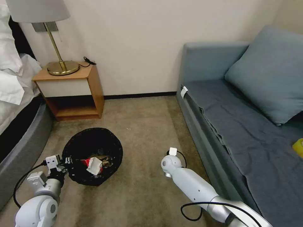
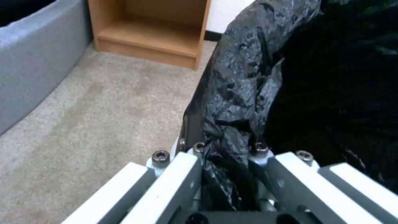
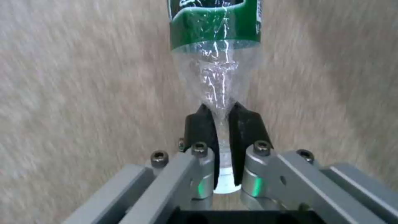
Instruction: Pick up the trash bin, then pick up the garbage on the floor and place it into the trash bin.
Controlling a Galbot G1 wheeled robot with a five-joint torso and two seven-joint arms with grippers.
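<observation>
The floor (image 1: pixel 145 126) is soft brown carpet. A wooden bedside stand (image 1: pixel 74 91) sits on it by the wall, with a gold lamp (image 1: pixel 61 64) on top. A grey sofa (image 1: pixel 240 126) stands on the right side, and a bed (image 1: pixel 19 138) on the left

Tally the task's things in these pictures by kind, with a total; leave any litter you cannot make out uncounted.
Trash bin, rim clamped in the left gripper: 1
Clear bottle with green label, pinched in the right gripper: 1
Red-and-white packet in the bin: 1
Tan crumpled paper in the bin: 1
Total: 4
</observation>
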